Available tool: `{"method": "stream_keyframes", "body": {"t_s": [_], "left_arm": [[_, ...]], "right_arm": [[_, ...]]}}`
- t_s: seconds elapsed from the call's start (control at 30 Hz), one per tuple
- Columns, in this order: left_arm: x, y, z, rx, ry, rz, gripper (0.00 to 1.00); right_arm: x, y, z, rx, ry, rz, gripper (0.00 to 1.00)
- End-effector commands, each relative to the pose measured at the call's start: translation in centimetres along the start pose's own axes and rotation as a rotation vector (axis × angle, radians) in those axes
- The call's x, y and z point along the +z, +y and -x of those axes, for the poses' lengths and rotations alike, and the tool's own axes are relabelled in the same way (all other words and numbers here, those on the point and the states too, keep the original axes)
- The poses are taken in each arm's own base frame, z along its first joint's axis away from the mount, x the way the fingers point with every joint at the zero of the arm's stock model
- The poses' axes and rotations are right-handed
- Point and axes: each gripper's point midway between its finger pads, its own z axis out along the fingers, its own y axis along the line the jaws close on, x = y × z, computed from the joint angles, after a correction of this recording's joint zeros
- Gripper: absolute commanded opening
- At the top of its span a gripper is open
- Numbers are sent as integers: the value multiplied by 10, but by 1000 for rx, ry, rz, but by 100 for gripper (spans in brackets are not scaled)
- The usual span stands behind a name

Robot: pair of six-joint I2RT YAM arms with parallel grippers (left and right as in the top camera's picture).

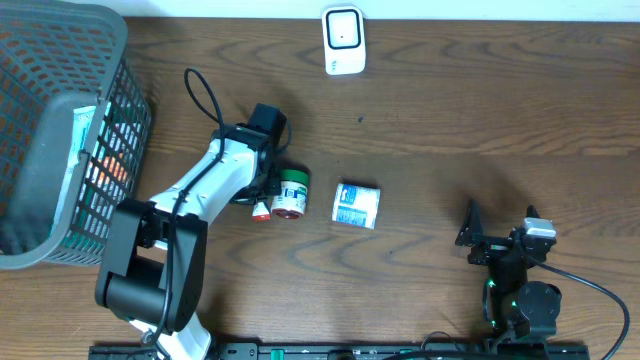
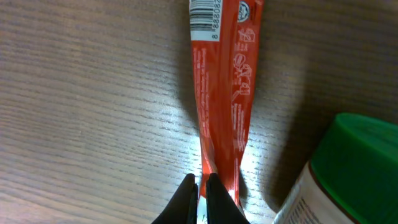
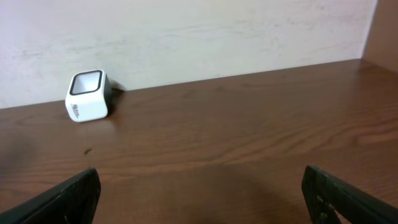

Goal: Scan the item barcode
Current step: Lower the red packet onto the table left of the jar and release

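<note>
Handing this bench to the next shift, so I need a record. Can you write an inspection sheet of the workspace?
Surface: wooden table, no spills seen.
Job's things: white scanner at the far edge; red packet lying on the table, its barcode showing in the left wrist view.
Clutter: green-lidded bottle lying beside the packet; small box just past the bottle; basket on the left arm's side, with items inside.
Grippers: left gripper shut on the packet's end; right gripper open, holding nothing.
Cables: black cable looping by the left arm; second cable trailing from the right arm.
Surroundings: pale wall behind the table.
</note>
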Motion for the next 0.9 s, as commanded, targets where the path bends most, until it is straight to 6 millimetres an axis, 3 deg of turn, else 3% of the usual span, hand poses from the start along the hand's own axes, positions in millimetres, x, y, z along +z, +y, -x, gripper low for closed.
{"method": "stream_keyframes", "body": {"t_s": [0.0, 0.2, 0.57, 0.87], "left_arm": [[-4, 4, 2, -52, 13, -54, 7], [-5, 0, 6, -122, 61, -206, 7], [-17, -24, 2, -66, 124, -443, 7], [-10, -12, -4, -73, 141, -396, 7]], "right_arm": [[0, 0, -1, -15, 4, 1, 99], [0, 0, -1, -15, 4, 1, 99], [0, 0, -1, -15, 4, 1, 99], [0, 0, -1, -15, 4, 1, 99]]}}
